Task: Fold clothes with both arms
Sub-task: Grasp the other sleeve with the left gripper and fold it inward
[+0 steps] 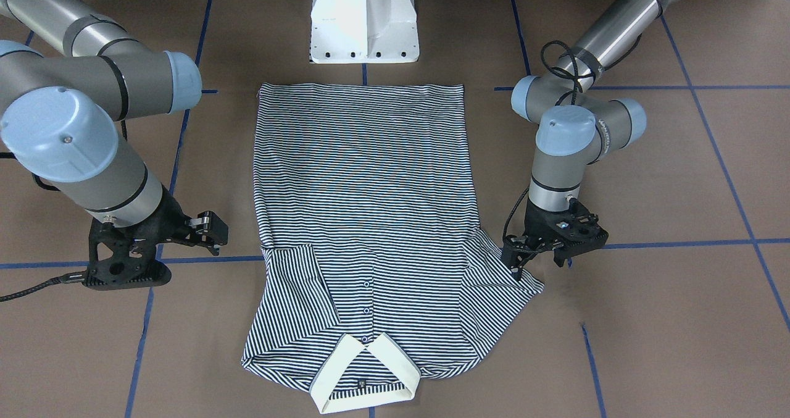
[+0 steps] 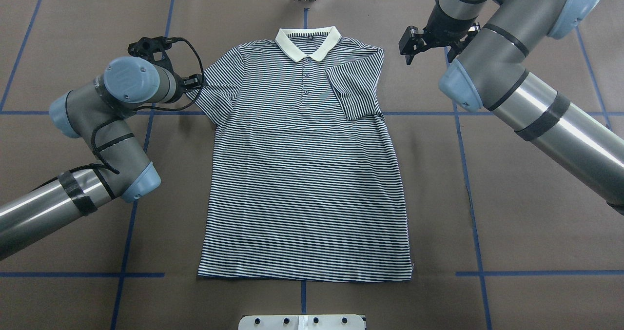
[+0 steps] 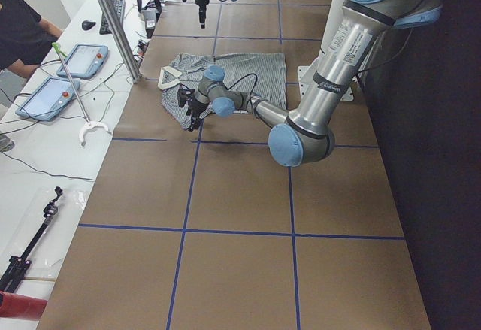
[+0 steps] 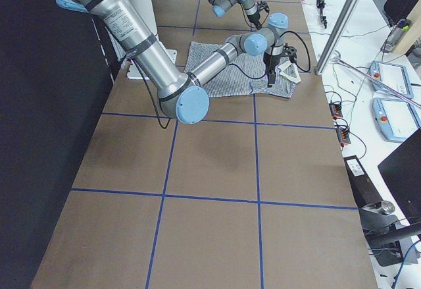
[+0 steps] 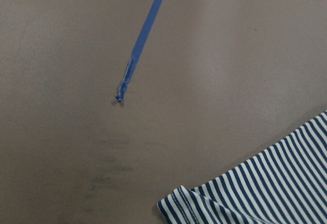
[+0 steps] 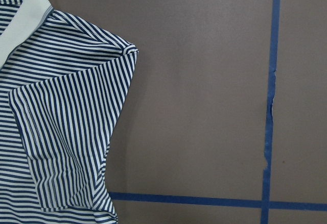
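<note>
Lying flat and face up on the brown table [image 2: 512,198], the striped polo shirt [image 2: 302,184] has its straight hem toward the robot's white base [image 1: 364,23] and its cream collar [image 2: 307,40] at the far side. Bare table lies open on both sides of it, crossed only by blue tape lines [image 2: 465,174]. Its right sleeve [image 2: 353,88] is folded inward onto the chest, so that side runs as one nearly straight edge. The left sleeve [image 2: 219,93] is spread outward on the table. The left gripper [image 1: 518,265] is down at this sleeve's outer edge, its tip at the cloth (whether its fingers are parted or closed I cannot tell; the wrist view shows only the sleeve's hemmed corner and bare table). The right gripper [image 1: 217,233] hangs above bare table near the folded shoulder and apart from it, fingers parted and holding nothing. The cloth is a soft knit with thin navy and white stripes, mostly smooth, with small dark buttons [image 2: 305,84] down a short placket below the collar.
</note>
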{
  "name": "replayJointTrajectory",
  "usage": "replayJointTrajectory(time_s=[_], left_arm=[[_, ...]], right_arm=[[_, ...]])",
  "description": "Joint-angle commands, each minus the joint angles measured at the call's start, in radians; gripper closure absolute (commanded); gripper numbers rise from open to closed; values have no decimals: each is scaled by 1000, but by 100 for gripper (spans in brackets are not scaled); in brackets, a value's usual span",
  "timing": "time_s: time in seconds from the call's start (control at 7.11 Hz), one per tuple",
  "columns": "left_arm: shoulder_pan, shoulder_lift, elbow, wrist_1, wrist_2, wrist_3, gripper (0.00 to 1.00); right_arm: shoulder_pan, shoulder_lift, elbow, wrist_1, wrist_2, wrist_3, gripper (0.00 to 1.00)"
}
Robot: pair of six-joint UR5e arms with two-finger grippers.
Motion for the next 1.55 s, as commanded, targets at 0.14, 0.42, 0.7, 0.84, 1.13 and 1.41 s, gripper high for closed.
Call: replayJointTrajectory(time_s=[0.14,0.42,0.7,0.84,1.13,1.41], left_arm=[[6,-34,49,-2,11,6,4],[8,-49,67,-2,11,7,10],[8,-49,73,-2,19,35,18],[8,-49,73,0,19,36,26],[8,-49,73,-2,19,36,44],[2,-60,70,0,19,61,72]], right_arm=[[1,-14,0,8,1,-5,0],[1,-16,-1,8,0,-5,0],[1,-14,0,8,0,-5,0],[0,-16,-1,8,0,-4,0],[-4,-18,-3,10,-2,-4,0],[-4,-19,-6,10,-2,-4,0]])
